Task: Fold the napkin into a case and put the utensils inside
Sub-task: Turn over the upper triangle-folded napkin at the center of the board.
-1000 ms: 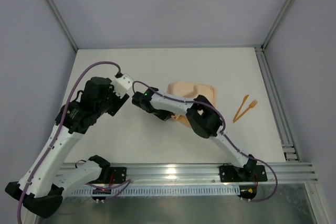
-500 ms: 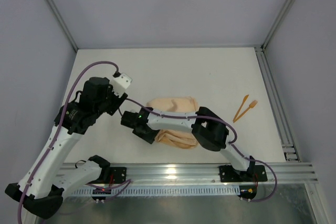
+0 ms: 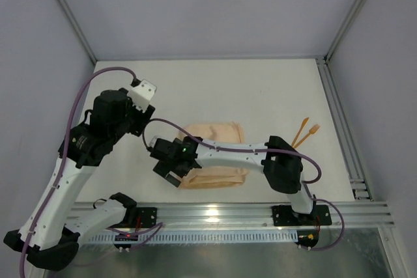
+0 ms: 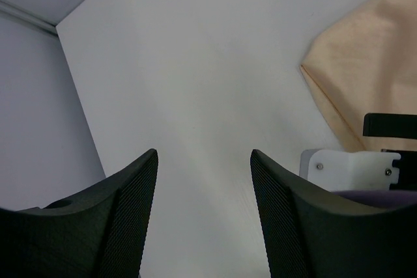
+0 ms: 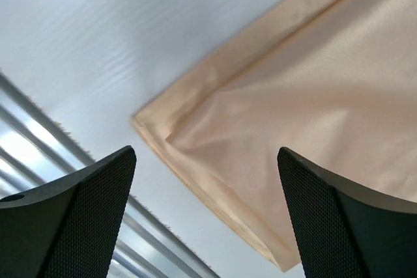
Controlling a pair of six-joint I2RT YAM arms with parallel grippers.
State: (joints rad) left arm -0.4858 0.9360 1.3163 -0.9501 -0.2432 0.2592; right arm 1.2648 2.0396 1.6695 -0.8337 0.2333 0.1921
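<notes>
The right pincer (image 5: 205,154) hovers near the front edge of the bench (image 3: 260,89), jaws spread wide with nothing between them. Directly under it and stretching off to its right lies the napkin (image 3: 212,131), folded into a layered rectangle and flat on the bench. Well to the right of that pincer, past the napkin, the utensils (image 3: 303,133) lie close together; one looks like a fork, though they are small. Farther back, the left pincer (image 4: 204,154) hangs part open and empty, the napkin's corner to its right.
</notes>
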